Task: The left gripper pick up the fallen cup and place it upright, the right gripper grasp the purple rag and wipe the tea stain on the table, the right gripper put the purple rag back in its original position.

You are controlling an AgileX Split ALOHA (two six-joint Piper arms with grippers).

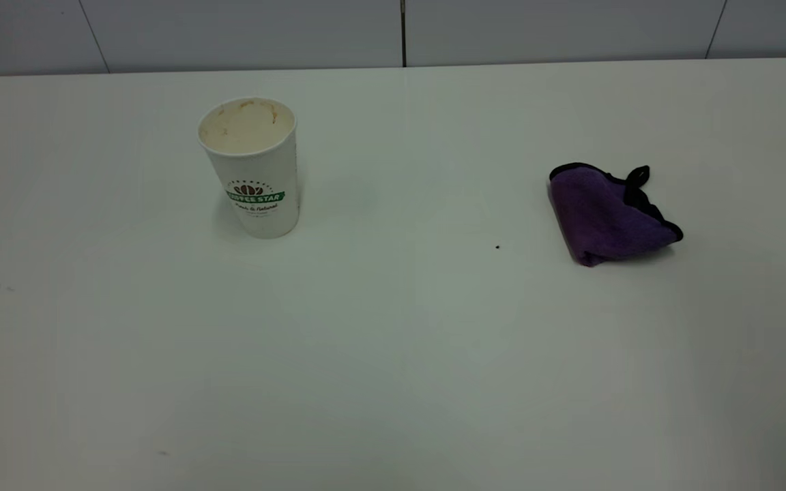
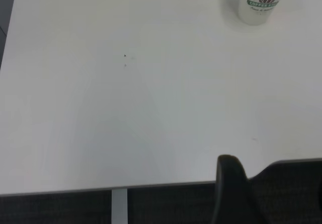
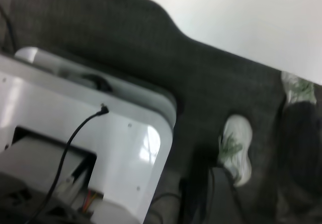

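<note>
Purple rag [image 1: 608, 217] in exterior view only

left gripper [image 2: 227, 183]: rounded black part | person: white shoes [image 3: 236, 148], green marks

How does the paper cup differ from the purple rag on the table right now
The cup stands upright with its stained mouth open upward; the purple rag lies low in a crumpled fold. The cup is white with a green banner logo, the purple rag is purple with black edging. The cup sits toward the left arm's side, the purple rag toward the right arm's. Both rest on the table, untouched by any gripper.
</note>
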